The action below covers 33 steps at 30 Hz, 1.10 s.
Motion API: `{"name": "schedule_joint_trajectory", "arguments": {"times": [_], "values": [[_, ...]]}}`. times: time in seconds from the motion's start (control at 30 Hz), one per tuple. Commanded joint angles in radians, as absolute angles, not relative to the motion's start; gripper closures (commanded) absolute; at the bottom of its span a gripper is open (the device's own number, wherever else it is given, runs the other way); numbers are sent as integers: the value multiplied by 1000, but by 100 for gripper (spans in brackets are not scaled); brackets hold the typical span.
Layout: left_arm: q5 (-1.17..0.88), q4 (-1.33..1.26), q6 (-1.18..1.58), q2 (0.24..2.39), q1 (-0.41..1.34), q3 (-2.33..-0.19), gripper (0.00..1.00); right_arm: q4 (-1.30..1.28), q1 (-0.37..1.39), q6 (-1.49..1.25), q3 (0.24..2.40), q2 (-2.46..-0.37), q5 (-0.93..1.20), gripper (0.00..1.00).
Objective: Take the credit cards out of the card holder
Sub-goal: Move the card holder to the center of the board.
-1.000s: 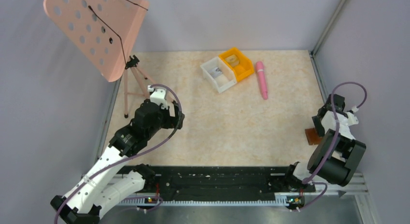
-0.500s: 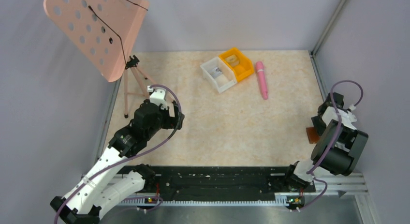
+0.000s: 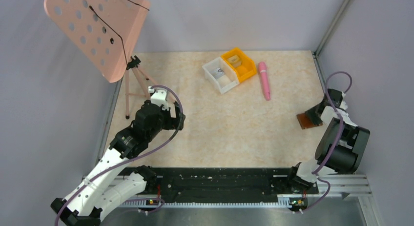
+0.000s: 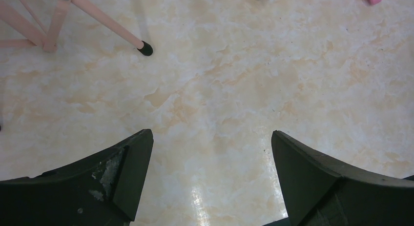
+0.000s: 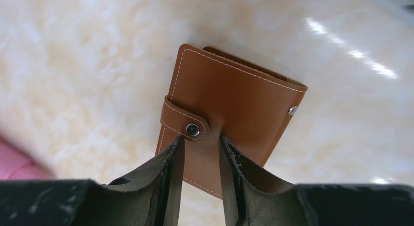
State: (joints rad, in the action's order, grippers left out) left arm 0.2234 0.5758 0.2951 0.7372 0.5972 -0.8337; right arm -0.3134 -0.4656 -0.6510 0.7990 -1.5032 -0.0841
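While the left claw [image 4: 210, 135] hangs spread, the right claw [image 5: 201, 140] pinches the shut wallet [image 5: 234, 94], whose clasp [image 5: 188, 122] sits just beside the pinch.

One card holder [image 5: 229, 104], two bins [image 3: 210, 70], one pink pen [image 3: 264, 80], one music stand [image 3: 97, 30].

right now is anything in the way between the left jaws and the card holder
Nothing visible: only tabletop lies between the open left gripper and the card holder, which the right gripper grips. The holder's clasp tab is snapped shut, though, so no cards show.
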Motion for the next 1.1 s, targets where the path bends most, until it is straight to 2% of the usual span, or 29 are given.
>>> {"name": "schedule_joint_trajectory", "arguments": {"times": [0.0,0.4,0.6,0.73,0.87,1.07], "values": [[242,537,285,727,597,-831,3,-320,-345,-620,736,-1571,150,68],[242,536,285,709,597,-830,4,-366,-221,-647,638,-1461,125,67],[227,534,287,708,597,-830,4,-425,-38,-679,644,-1437,87,66],[224,535,288,706,597,-830,4,-463,167,-701,655,-1419,7,65],[214,538,280,685,598,-830,3,-472,354,-665,684,-1454,4,62],[195,536,272,661,597,-824,3,-451,512,-557,716,-1457,42,58]]}}
